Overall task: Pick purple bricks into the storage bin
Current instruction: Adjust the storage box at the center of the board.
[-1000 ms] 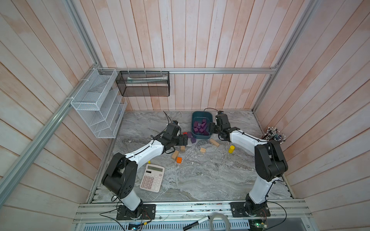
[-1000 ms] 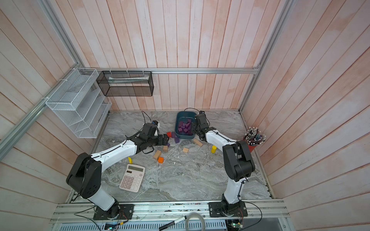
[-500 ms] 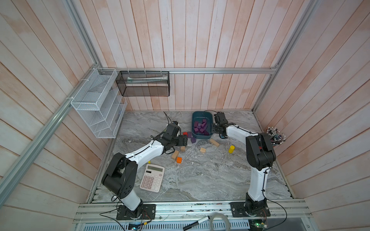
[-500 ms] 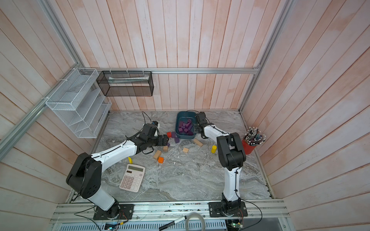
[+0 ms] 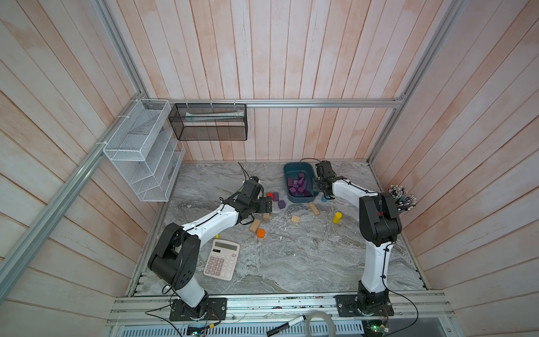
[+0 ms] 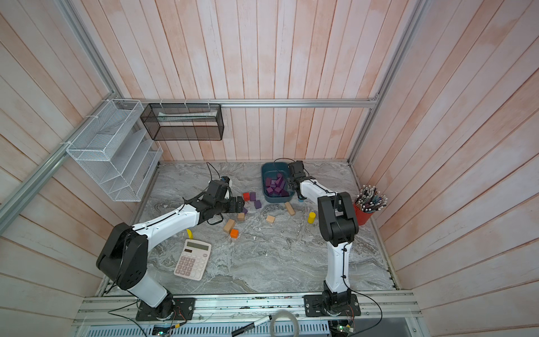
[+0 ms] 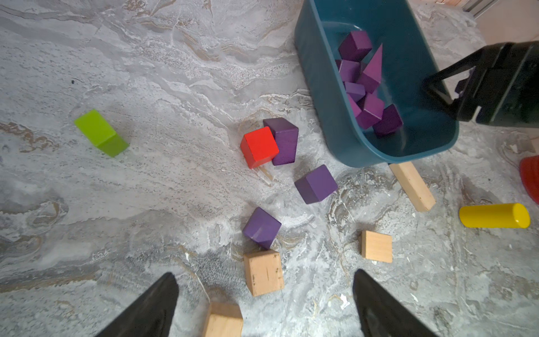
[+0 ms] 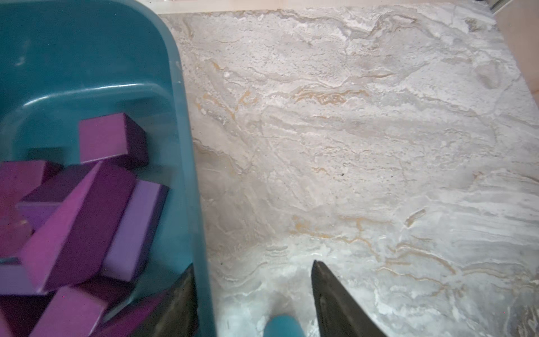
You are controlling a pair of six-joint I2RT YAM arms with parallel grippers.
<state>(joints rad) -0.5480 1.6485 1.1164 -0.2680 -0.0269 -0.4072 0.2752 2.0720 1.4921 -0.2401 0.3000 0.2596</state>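
Storage bin: dark teal plastic tub near the back of the marble tabletop. Contents: a heap of purple bricks, cubes, bars and one wedge, massed toward one end.

Loose purple bricks: three on the tabletop beside the bin. One touches a red cube; a second lies apart; a third sits just beside a tan block.

Red cup: at the right edge, packed with pens.

White wire rack and black mesh basket: wall-mounted; contents unclear.

Calculator: pink; key markings too small to read.

Left gripper: jaws wide apart, holding nothing, above the tan blocks.

Right gripper: jaws partly apart, straddling the bin's wall, one finger inside, one outside; whether it clamps the wall cannot be told.
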